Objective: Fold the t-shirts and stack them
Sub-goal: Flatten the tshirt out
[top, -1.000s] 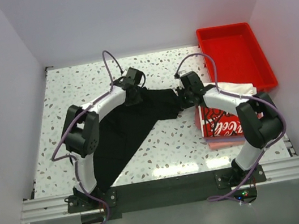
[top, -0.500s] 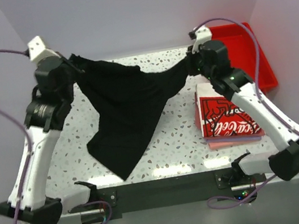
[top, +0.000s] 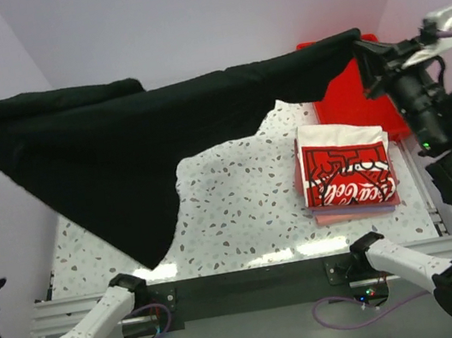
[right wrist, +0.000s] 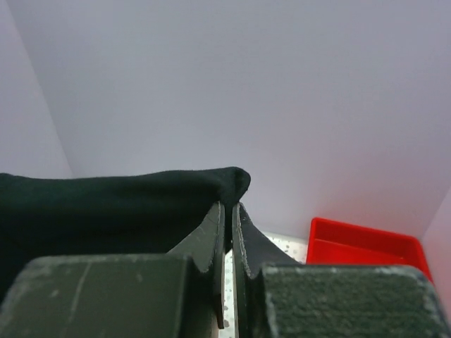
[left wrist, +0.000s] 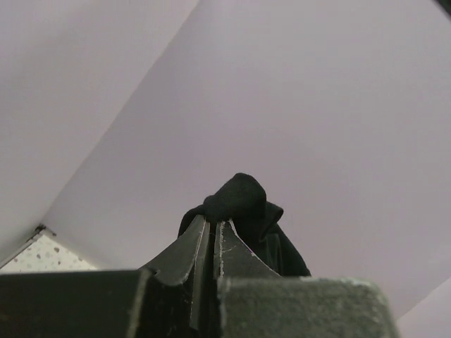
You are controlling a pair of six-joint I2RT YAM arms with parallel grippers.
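The black t-shirt [top: 118,144] hangs spread high above the table, stretched between my two grippers. My left gripper [left wrist: 211,220] is shut on one bunched corner of it [left wrist: 243,201], at the far left edge of the top view. My right gripper [top: 362,53] is shut on the opposite corner [right wrist: 232,179]. The shirt's lower point hangs down near the table's front left. A folded white t-shirt with a red-and-black print [top: 346,170] lies on top of a folded pinkish one [top: 346,213] at the right of the table.
A red plastic tray [top: 344,97] stands at the back right, partly hidden behind the black shirt; it also shows in the right wrist view [right wrist: 363,246]. The speckled table [top: 242,210] has white walls on three sides. Both arms are raised high at the sides.
Both arms have risen and swung far apart, lifting the black shirt off the table and stretching it wide in the air. The folded stack has not moved.
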